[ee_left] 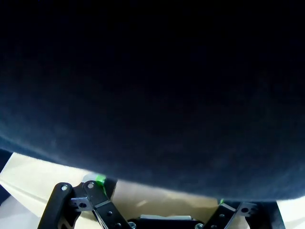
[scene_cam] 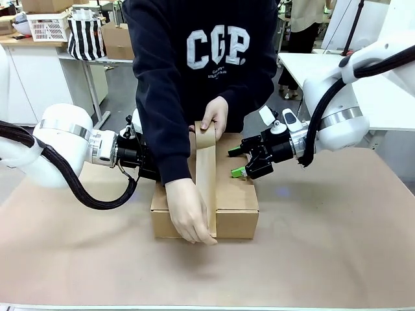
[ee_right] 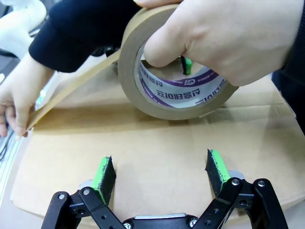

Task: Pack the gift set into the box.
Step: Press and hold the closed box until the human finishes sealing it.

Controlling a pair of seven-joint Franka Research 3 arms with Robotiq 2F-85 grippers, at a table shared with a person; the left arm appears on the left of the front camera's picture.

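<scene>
**Box shut, person taping the seam while both grippers steady the flaps**

The box sits closed on the table, flaps folded down. The gift set is presumably inside it, though nothing of it can be seen.

Over the box's top, the person holds a tape roll at the far edge with one hand. The other hand draws the strip along the centre seam and presses its end over the box's near face.

The right gripper comes in at the box's right side. In the right wrist view its fingers stand wide, pads spread above the flap, gripping nothing; whether they touch the cardboard is unclear.

The left gripper is at the box's left side, mostly behind the person's sleeve. In the left wrist view that sleeve covers nearly everything. The finger bases appear spread apart, but I cannot tell for sure how the jaws stand.

Handling, as a judgement: the carton looks stiff at edges and corners but would give in the flap middles, and is likely light. Pressing flat near the flap edges, away from the seam, should hold it shut without denting. To lift, take it by the two short ends, low down. The tape is sticky, so pads should keep off the strip.
</scene>
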